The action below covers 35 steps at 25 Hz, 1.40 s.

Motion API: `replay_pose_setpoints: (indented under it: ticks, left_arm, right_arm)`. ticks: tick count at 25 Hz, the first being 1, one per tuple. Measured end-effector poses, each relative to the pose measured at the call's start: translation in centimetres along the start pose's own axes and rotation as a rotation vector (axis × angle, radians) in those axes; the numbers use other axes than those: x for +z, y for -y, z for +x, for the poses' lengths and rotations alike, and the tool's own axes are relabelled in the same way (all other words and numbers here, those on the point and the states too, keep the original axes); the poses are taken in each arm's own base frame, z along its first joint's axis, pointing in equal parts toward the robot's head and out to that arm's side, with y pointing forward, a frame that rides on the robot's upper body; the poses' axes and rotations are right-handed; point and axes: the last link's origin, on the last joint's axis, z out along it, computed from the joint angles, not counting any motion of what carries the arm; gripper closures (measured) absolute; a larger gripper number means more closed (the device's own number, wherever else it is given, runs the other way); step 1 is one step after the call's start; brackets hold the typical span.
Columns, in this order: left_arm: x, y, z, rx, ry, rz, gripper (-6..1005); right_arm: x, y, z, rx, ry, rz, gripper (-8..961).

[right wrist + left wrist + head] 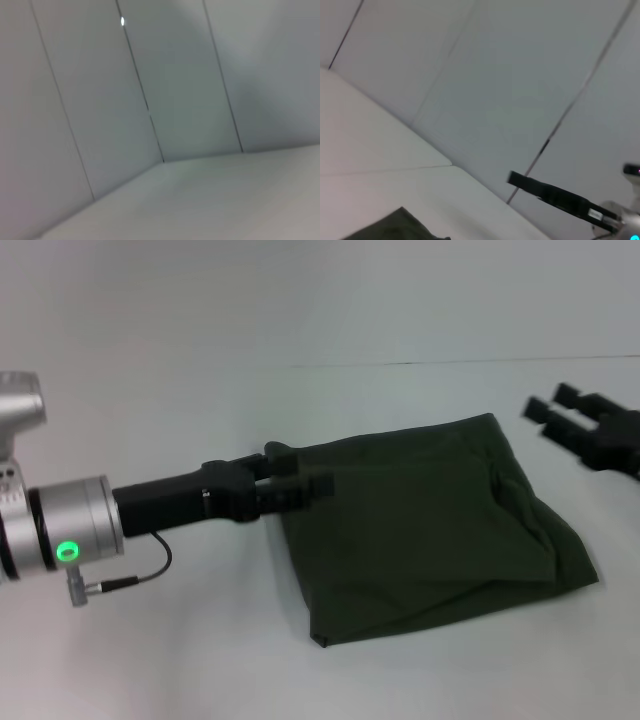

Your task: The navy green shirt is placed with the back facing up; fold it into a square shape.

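Olive-green soft cloth, the navy green shirt (420,525), lies on the white table (150,660) a little right of centre in the head view. Already folded down to a rough four-sided packet: no sleeves or collar show, layers are stacked, and a raised ridge runs along its right side. Outline is skewed, not square; the near edge slants and the right corner bulges.

Left gripper (305,480), black, reaches in from the left and hovers above the shirt's upper-left corner. Its fingers (318,484) are spread apart. Judgement: not holding that corner.

Right gripper (550,412), black, hovers clear of the cloth beyond the shirt's far right corner, fingers spread apart, holding nothing.

Left wrist view shows only a sliver of green cloth (395,227) and the other arm's black finger farther off.

Progress estimate: main folds done. Remaining: one squaring or flattening adjustment.
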Motion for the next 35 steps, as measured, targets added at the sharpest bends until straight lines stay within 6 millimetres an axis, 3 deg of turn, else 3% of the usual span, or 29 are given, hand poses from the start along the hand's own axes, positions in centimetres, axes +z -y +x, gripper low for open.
replay_pose_setpoints:
  ticks: [5, 13, 19, 35]
  left_arm:
    - [0.3, 1.7, 2.3, -0.265, 0.085, 0.108, 112]
    - [1.8, 3.9, 4.2, -0.517, 0.278, 0.329, 112]
    - [3.2, 4.8, 3.8, -0.578, 0.362, 0.438, 112]
    - [6.0, 4.0, 2.0, -0.632, 0.371, 0.439, 112]
  right_arm:
    - [-2.4, 1.3, -1.5, 0.048, 0.008, -0.005, 316]
    - [-3.6, 2.2, -2.2, -0.009, -0.034, 0.004, 316]
    - [-4.6, 2.7, -2.6, -0.044, -0.072, -0.003, 316]
    - [-5.1, 3.0, -2.7, -0.067, -0.074, 0.010, 315]
